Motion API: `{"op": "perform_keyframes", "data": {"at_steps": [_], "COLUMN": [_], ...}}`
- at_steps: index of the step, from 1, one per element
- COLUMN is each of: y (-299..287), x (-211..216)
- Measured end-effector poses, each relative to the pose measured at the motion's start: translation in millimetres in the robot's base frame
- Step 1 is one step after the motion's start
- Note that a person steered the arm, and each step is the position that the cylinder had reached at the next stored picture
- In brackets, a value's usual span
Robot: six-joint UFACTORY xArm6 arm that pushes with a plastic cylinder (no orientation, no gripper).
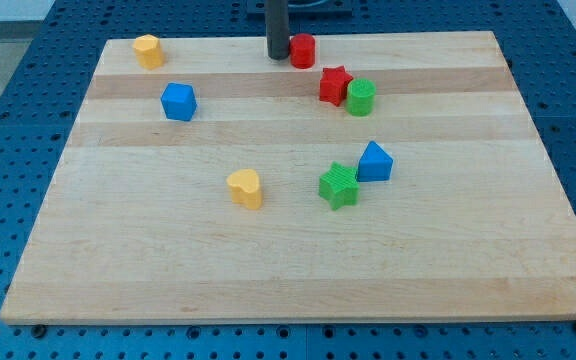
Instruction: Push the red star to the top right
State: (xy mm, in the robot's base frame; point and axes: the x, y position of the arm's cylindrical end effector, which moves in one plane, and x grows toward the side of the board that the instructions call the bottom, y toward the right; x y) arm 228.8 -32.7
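Observation:
The red star (334,85) lies on the wooden board (448,250) in the upper middle, touching a green cylinder (360,97) on its right. A red cylinder (302,50) stands above and to the left of the star, near the board's top edge. My tip (278,56) rests on the board right beside the red cylinder's left side, up and to the left of the red star.
A yellow block (148,50) sits at the top left corner. A blue cube (179,101) lies left of centre. A yellow heart-like block (246,187), a green star (339,185) and a blue triangular block (374,161) lie around the middle.

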Motion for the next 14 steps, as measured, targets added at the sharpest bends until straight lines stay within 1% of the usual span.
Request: {"op": "perform_keyframes", "data": {"at_steps": [1, 3, 4, 7, 8, 9, 10, 11, 13, 14], "y": [-1, -12, 1, 87, 101, 101, 102, 115, 144, 170], "x": [5, 76, 81, 84, 92, 117, 128, 121, 82, 71]}}
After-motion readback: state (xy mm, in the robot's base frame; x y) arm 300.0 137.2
